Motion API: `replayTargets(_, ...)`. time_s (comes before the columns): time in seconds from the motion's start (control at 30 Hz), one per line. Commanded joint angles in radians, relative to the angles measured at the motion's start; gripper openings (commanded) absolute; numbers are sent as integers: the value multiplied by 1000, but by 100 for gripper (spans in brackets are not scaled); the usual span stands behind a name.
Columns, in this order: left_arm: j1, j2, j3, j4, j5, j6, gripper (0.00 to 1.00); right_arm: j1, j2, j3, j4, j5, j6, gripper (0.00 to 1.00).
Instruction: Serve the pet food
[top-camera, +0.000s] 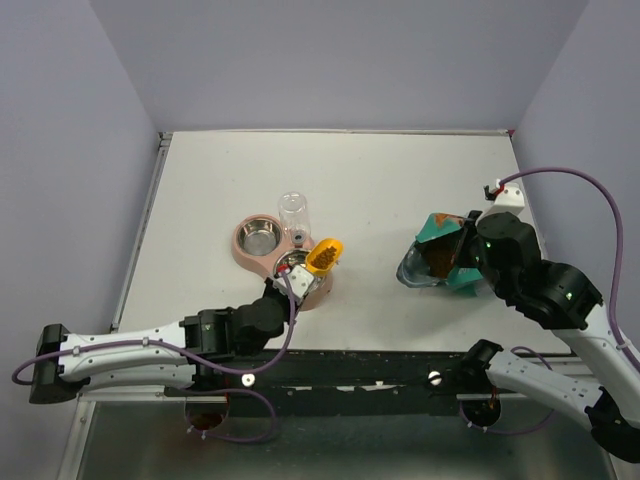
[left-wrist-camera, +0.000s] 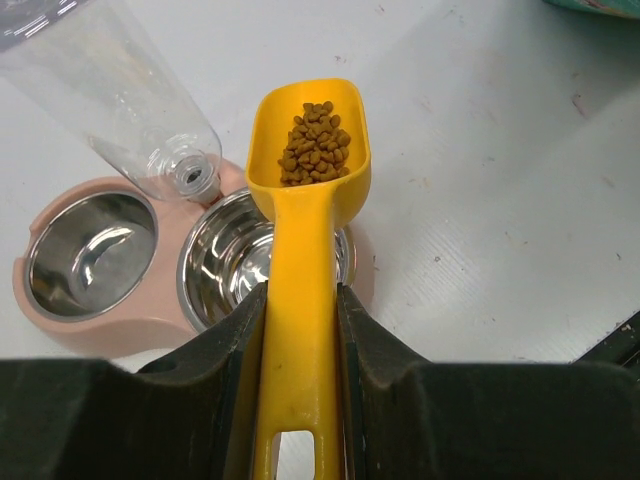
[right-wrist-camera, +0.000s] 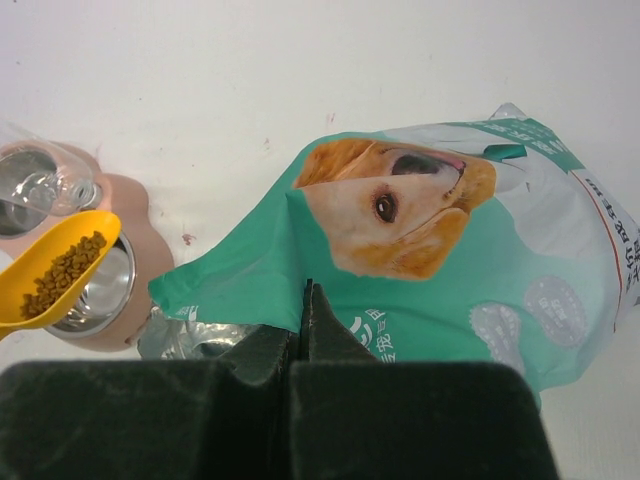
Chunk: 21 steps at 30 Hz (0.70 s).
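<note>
- I hold the left end effector (left-wrist-camera: 300, 296) clamped on the scoop (left-wrist-camera: 305, 225) handle.
- The pet food (left-wrist-camera: 315, 145) sits in the scoop, over the steel bowl (left-wrist-camera: 222, 268) (no kibble visible inside).
- The right end effector (right-wrist-camera: 305, 300) is pinched together on the bag (right-wrist-camera: 430, 260) edge.
- I judge scooping done; tipping remains.

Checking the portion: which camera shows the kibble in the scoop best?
Left wrist view: the kibble lies close up in the scoop, pellets distinct. Right wrist shows it small at the left edge; top view, just a brownish patch.
</note>
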Motion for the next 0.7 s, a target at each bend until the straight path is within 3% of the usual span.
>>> replayTargets(0.0,5,-66,-26,-29,-70,-86,0,0,-16,38,41,35,-13,0)
replayTargets(0.3,5,-231,-66,-154,-45,-112,0,0,-17,26,44,32,-12,0)
replayTargets(0.47,4,-193,-20,-251,-48,-214,0,0,-14,32,47,33,-16,0)
replayTargets(0.67,4,-264,-28,-291,-51,-287,0,0,-19,32,47,41,-26,0)
